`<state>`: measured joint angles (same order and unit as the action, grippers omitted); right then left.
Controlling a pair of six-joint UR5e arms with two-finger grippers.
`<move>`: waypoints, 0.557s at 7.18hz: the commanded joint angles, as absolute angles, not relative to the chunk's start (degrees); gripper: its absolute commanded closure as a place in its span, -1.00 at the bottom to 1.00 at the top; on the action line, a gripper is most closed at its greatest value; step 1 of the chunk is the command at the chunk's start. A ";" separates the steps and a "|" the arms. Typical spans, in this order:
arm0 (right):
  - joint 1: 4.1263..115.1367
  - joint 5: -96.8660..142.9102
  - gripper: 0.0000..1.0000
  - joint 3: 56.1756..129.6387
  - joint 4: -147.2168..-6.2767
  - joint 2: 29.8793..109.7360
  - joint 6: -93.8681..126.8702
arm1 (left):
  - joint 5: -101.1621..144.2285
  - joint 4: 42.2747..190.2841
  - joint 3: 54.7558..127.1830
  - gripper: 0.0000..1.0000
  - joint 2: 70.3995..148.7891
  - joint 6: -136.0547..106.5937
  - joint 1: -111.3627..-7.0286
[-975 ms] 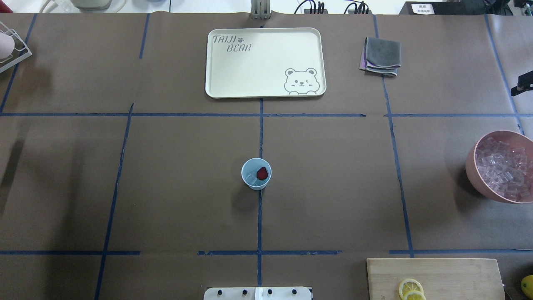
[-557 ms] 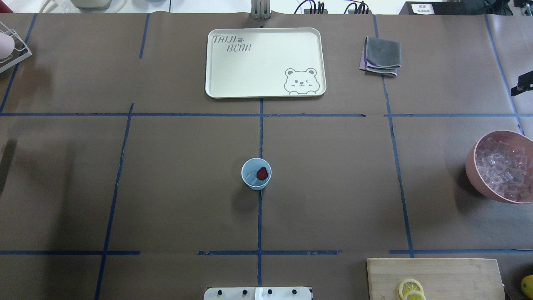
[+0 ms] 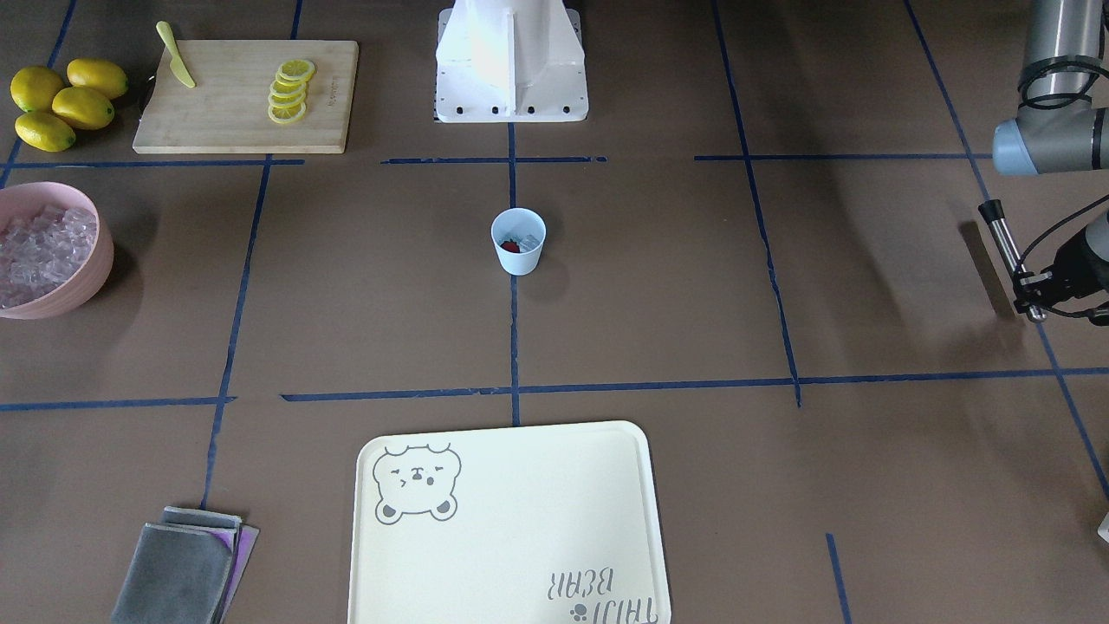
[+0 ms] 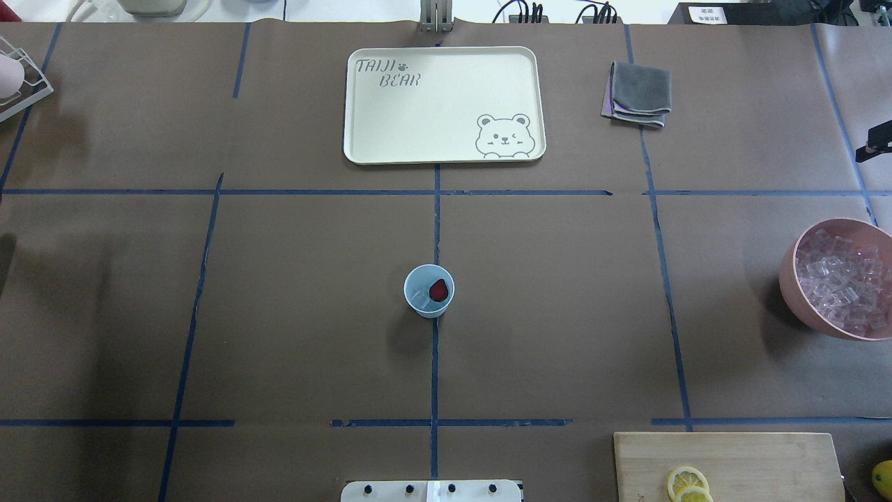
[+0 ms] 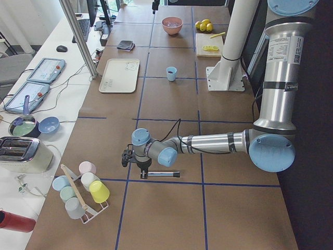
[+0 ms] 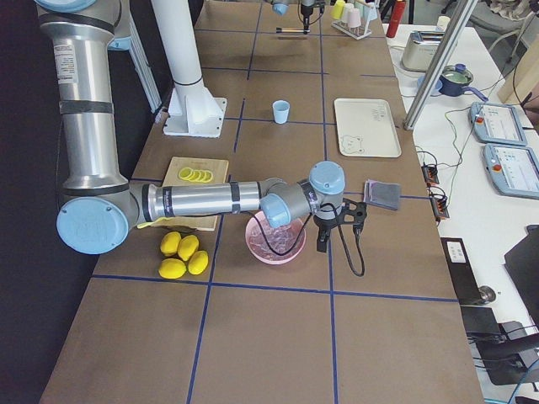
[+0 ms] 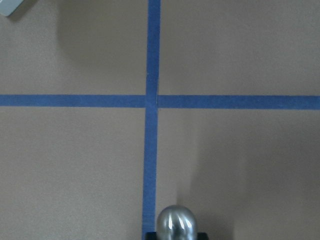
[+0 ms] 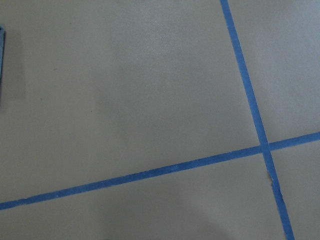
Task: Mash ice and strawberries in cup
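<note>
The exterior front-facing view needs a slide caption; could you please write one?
Cup with strawberry and ice stands in the middle; left gripper holds a metal rod off to the side.

On the brown tabletop (image 4: 279,314) with blue tape lines: cream tray (image 4: 418,111) with bear print, folded grey cloth (image 4: 637,90) near it. Well apart, pink bowl (image 4: 789,293). Wooden cutting board (image 4: 739,460) bearing lemon slices (image 4: 686,483) and yellow knife (image 3: 176,55); whole lemons (image 3: 82,106) just beside.
</note>
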<state>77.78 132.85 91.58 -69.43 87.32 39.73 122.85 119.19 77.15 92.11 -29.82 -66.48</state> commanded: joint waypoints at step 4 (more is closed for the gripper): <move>77.78 132.80 -1.00 91.58 -69.43 87.36 39.73 | 122.87 119.27 76.99 -0.22 92.55 -29.71 -65.39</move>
